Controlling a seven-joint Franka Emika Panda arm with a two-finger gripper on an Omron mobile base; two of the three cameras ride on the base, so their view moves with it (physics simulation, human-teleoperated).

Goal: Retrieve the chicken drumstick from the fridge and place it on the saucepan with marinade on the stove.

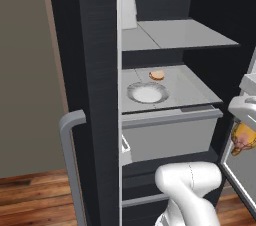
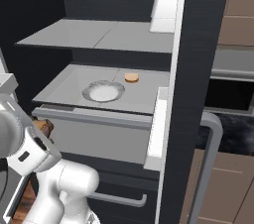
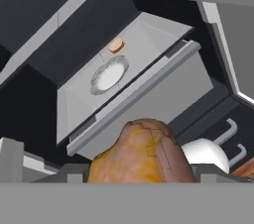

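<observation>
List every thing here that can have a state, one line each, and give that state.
Fridge: door open.
Drumstick: off the shelves, between the gripper's fingers.
Gripper: shut on the drumstick.
Plate: on the middle shelf, empty.
Bun: lying on the same shelf, behind the plate.
Bin: pushed in below that shelf.

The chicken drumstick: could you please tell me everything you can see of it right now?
The chicken drumstick is a lumpy, golden-brown piece with yellowish-orange patches, glossy like cooked skin. It sits in the gripper, held out in front of the open fridge, off its shelves and to the right of the grey bin. Its upper end is hidden.
</observation>
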